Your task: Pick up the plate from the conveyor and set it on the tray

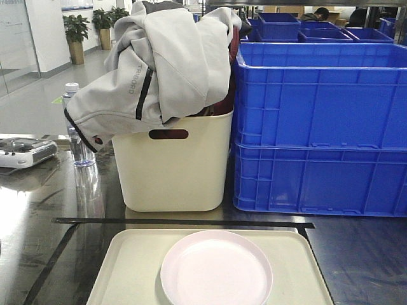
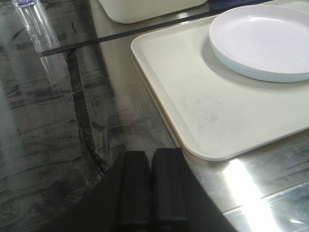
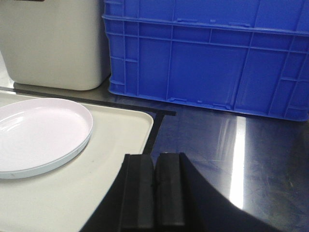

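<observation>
A pale pink round plate [image 1: 216,268] lies on the cream tray [image 1: 130,267] at the near edge of the table; it also shows as the plate [image 2: 263,41] on the tray [image 2: 193,96] and the plate [image 3: 36,135] on the tray [image 3: 116,140]. My left gripper [image 2: 151,157] is shut and holds nothing, just off the tray's near left corner. My right gripper [image 3: 154,159] is shut and holds nothing, over the tray's right edge. Neither gripper shows in the front view. The conveyor is out of view.
A tall cream tub [image 1: 172,162] stuffed with a grey jacket [image 1: 159,57] stands behind the tray. Stacked blue crates [image 1: 318,133] fill the right. A clear water bottle [image 1: 76,130] and a white device [image 1: 22,151] sit at the left. Black tape lines [image 1: 184,222] mark the steel table.
</observation>
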Tool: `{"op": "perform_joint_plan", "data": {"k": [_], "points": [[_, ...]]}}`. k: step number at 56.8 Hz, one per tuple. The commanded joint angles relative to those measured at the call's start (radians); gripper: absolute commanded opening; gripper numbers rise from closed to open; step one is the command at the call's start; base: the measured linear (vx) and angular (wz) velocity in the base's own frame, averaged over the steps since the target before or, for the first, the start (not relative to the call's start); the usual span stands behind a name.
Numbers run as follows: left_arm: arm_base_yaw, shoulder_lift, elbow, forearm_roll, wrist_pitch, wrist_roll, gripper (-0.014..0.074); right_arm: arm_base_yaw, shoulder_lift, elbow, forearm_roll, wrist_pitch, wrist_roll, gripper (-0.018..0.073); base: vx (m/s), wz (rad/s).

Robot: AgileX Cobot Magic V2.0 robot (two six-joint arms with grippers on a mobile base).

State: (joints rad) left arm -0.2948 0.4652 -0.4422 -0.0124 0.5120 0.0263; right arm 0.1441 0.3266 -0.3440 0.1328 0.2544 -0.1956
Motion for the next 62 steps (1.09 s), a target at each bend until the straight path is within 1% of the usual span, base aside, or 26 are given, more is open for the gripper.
{"op": "perform_joint_plan", "data": {"k": [1,37,38,41,44,49,51,53,57,62], "points": [[-0.001,-0.014,-0.026,-0.013,-0.107,-0.012,0.0000,-0.004,-0.027,-0.008,-0.002,-0.128,-0.003,-0.0009,0.00,0.00],[-0.001,-0.016,-0.009,-0.011,-0.110,-0.009,0.0003,-0.004,-0.040,-0.008,-0.002,-0.131,-0.003,-0.0009,0.00,0.00],[-0.001,-0.019,0.000,-0.009,-0.111,-0.008,0.0003,-0.004,-0.040,-0.008,-0.002,-0.132,-0.003,-0.0009,0.00,0.00],[0.002,-0.044,0.030,0.027,-0.145,0.019,0.0003,-0.004,-0.040,-0.008,-0.002,-0.132,-0.003,-0.0009,0.00,0.00],[0.021,-0.092,0.085,0.033,-0.205,0.029,0.0003,-0.004,-0.040,-0.008,-0.002,-0.131,-0.002,-0.0009,0.00,0.00],[0.082,-0.199,0.218,0.027,-0.330,0.017,0.0003,-0.004,-0.040,-0.008,-0.002,-0.132,-0.002,-0.0009,0.00,0.00],[0.107,-0.243,0.269,0.022,-0.364,0.014,0.0003,-0.004,-0.040,-0.008,-0.002,-0.132,-0.002,-0.0009,0.00,0.00],[0.131,-0.297,0.330,0.020,-0.390,0.008,0.0003,-0.004,-0.040,-0.008,-0.002,-0.132,-0.002,-0.0009,0.00,0.00],[0.182,-0.398,0.428,0.012,-0.426,-0.038,0.0003,-0.004,-0.040,-0.008,-0.002,-0.132,-0.002,-0.0009,0.00,0.00],[0.208,-0.504,0.499,0.012,-0.428,-0.085,0.0003,-0.004,-0.040,-0.008,-0.002,-0.132,-0.002,-0.0009,0.00,0.00]]}}
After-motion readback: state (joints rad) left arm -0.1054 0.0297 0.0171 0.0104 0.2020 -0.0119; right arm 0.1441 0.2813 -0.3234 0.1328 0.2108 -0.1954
